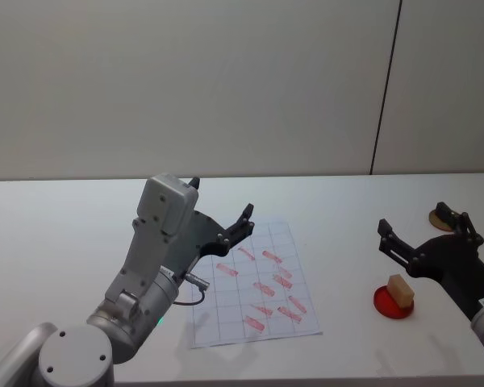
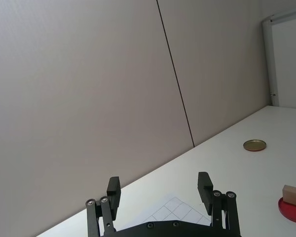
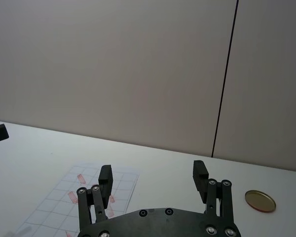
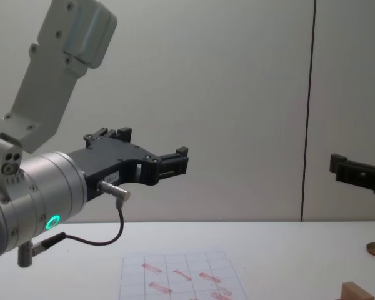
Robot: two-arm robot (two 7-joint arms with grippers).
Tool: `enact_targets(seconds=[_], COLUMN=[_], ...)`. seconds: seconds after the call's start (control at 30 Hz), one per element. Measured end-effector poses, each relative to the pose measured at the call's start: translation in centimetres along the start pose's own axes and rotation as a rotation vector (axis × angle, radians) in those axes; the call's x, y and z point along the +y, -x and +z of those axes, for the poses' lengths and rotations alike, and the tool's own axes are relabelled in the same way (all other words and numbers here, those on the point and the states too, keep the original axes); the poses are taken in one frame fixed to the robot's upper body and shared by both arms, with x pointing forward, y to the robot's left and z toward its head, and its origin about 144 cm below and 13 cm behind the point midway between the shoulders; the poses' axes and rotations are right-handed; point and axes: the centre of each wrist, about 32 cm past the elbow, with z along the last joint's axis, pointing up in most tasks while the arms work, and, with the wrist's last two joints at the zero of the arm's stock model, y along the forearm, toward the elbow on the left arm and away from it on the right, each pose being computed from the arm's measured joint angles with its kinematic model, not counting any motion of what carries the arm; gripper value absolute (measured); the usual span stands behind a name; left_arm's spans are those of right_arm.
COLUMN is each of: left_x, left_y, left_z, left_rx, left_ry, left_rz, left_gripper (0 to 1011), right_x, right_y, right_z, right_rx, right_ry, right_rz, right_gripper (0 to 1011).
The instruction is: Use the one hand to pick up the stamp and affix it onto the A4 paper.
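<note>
Right gripper [image 1: 415, 227], the one with the blue light, hangs in the air over the right part of the table [image 1: 64, 234]. Its jaws are spread wide and hold nothing. The chest view puts one fingertip [image 4: 339, 165] well above the tabletop.

The stamp [image 1: 399, 289], a tan wooden block, stands on a red round pad [image 1: 385, 304]. From the head camera it lies just beside the gripper's dark body, nearer the robot than the fingertips and apart from them. It is not between the jaws.

A4 paper [image 1: 254, 286] lies flat mid-table, gridded, with red marks. It is well apart from the stamp, on the stamp's left.

Left gripper [image 1: 220, 201], green light on the wrist, is raised over the paper's near-left corner. Jaws are wide and empty.

Hidden or cut off:
- Golden disc [image 1: 437, 217] is partly covered by a right fingertip.
- In the chest view the stamp [image 4: 356, 290] is clipped by the lower edge, and the pad under it cannot be made out.
- The left arm's white link covers the paper's left edge.
- One left finger sits partly behind that link.
- The marks' lettering is too small to read.
</note>
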Motion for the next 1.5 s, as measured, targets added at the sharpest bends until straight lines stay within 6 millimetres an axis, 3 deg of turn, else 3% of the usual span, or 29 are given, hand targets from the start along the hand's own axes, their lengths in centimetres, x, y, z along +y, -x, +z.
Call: enact_targets(seconds=[1.5], left_x=[0.00], left_y=[0.00], left_z=[0.00], left_rx=[0.000], left_ry=[0.000], left_rz=[0.000], left_gripper=[993], right_x=[0.00], right_y=[0.00], right_z=[-0.01], right_rx=[0.000], right_ry=[0.000], right_rz=[0.000], right_gripper=[1001])
